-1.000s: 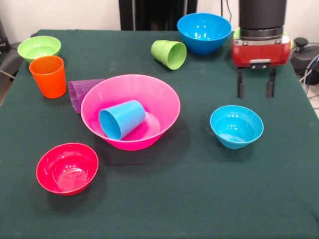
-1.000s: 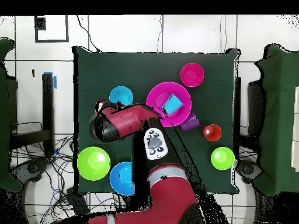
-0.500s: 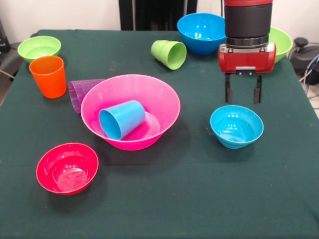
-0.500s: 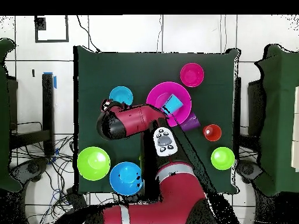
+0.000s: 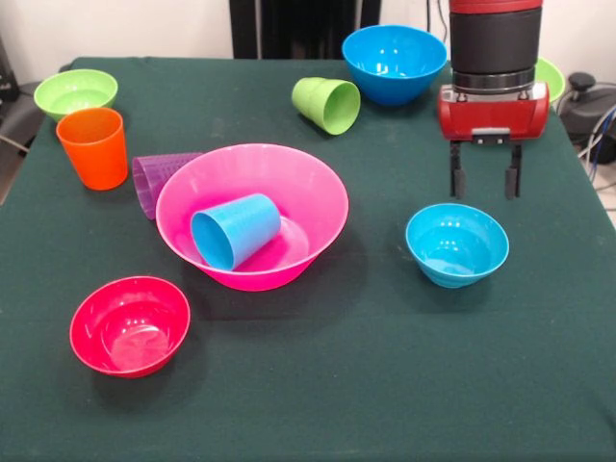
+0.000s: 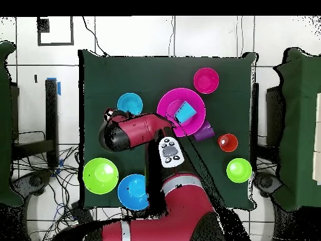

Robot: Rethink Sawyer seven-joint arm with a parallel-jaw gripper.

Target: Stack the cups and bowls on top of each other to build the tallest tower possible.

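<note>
Claw (image 5: pixel 484 171): I see its fingers spread apart, empty, touching nothing.
Position: hanging above the table just behind the small light blue bowl (image 5: pixel 457 244).

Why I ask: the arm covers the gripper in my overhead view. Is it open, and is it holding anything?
Observer: The gripper is open and empty. It hangs in the air close to the small light blue bowl and touches nothing.
Operator: Is the blue piece in the pink bowl standing upright?
Observer: No. The light blue cup lies on its side inside the pink bowl.
Operator: Is anything hidden under the arm?
Observer: Yes. A light green cup lies on its side near the medium blue bowl.
</note>
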